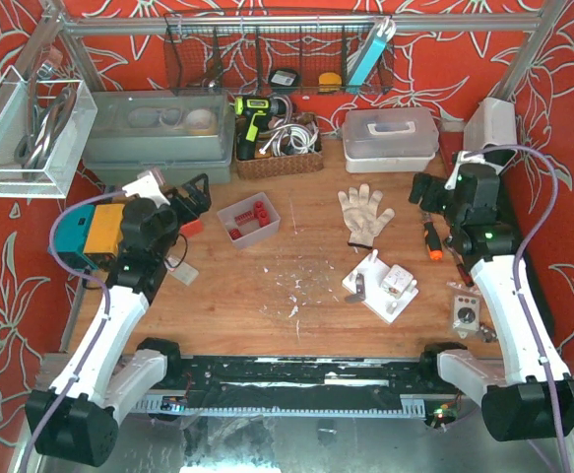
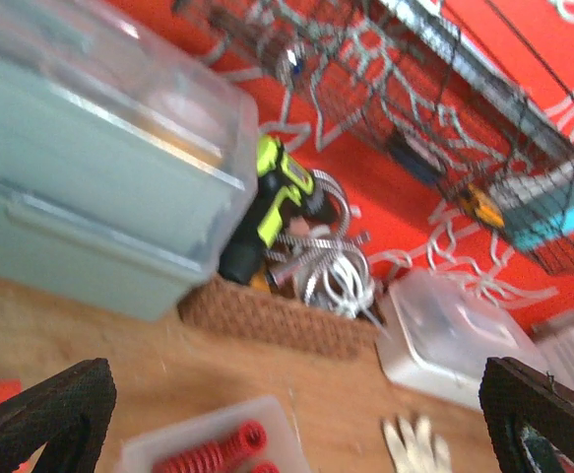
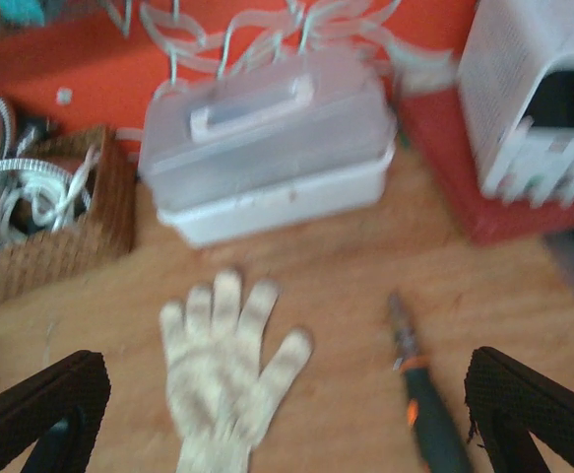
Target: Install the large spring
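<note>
Red springs (image 1: 255,208) are sitting in the clear tray (image 1: 237,233), just beside the left gripper (image 1: 194,195); it and the right gripper (image 1: 425,189) are gaping wide, empty.

Red floral-patterned walls (image 1: 464,69) enclose a wooden table (image 1: 316,227), seemingly evenly lit.

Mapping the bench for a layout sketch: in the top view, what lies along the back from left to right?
Clear plastic bin, pale green lidded plastic box, brown wicker basket, white lidded plastic container, white boxy device.
</note>
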Motion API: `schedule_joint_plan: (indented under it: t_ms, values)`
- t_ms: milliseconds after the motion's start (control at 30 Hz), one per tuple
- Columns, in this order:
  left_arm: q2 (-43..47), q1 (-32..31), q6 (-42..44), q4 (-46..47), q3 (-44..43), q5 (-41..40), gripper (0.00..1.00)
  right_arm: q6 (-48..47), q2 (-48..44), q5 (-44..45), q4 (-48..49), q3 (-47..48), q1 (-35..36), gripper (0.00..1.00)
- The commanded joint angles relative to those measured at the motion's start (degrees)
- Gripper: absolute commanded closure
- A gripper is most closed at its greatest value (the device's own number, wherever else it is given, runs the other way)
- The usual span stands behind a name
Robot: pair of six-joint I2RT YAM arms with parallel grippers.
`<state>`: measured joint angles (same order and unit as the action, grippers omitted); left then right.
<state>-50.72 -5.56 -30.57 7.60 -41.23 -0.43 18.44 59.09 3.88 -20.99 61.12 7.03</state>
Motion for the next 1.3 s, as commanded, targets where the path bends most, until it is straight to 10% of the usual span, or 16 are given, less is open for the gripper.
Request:
schedule_joint_plan:
  t_ms: [0, 233, 800, 1267]
  values:
    - [3.14, 0.41, -4.76, -6.85, 4.31, 14.06, 0.00, 7.78, 1.33, -11.42, -14.10, -1.05, -0.43, 0.01]
    - [-2.11, -1.16, -6.03, -3.71, 8.08, 31.41, 0.00, 15.21, 3.29, -25.09, -16.51, -5.33, 0.09, 0.03]
    - [-10.25, -34.82, 1.67, 0.23, 8.80, 7.43, 0.00, 13.76, -5.51, -9.58, -30.32, -12.86, 20.09, 0.31]
    - [-14.99, -41.63, 11.45, 13.77, 19.50, -3.70, 0.00, 24.72, -1.37, -2.34, -21.52, -20.53, 33.22, 0.50]
